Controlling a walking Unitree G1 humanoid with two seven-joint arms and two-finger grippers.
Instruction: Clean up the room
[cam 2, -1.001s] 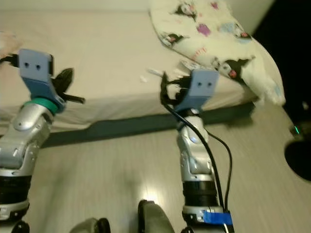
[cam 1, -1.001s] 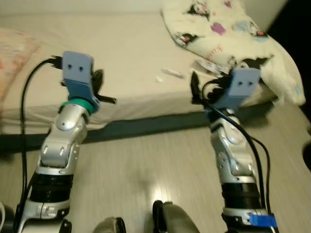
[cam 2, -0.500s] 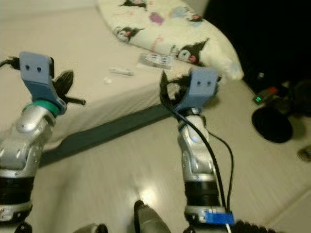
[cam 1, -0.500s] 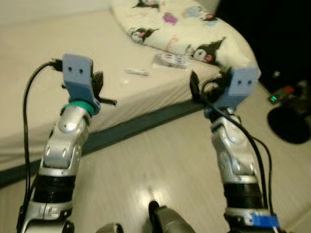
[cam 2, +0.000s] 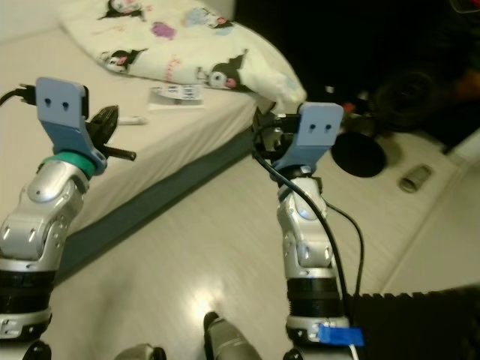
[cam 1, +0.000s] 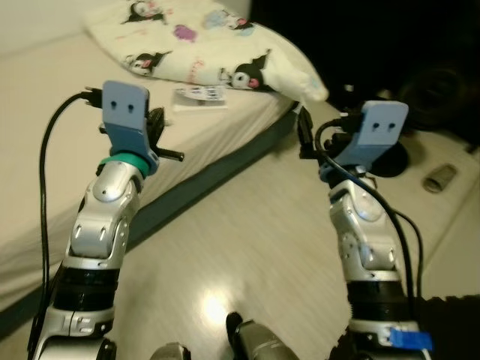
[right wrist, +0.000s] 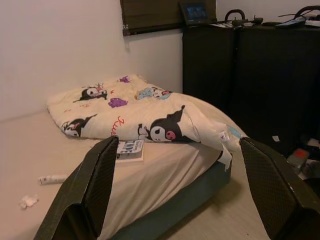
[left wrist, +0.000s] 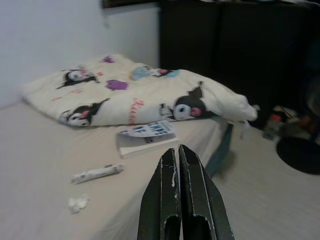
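**Both arms raised beside the bed, nothing held**

Nearest the robot, the pale wood floor runs along the edge of the bed, which serves here as the landmark. The left gripper is raised over the bed's near edge, its two black fingers pressed together and empty. The right gripper is raised over the floor just off the bed's corner, its fingers spread wide apart and likewise empty.

On the bed, beyond the left gripper, a crumpled white scrap lies nearest, with a small white tube just beside it. Further in lies a book with a printed cover, flat on the mattress and touching the edge of the cartoon-printed cream quilt. The quilt is heaped across the far end of the bed, and one corner droops over the bed's corner toward the floor.

Off the bed, on the floor past its corner, stand a round black base and a small cylinder lying on its side. Behind them rises dark furniture.
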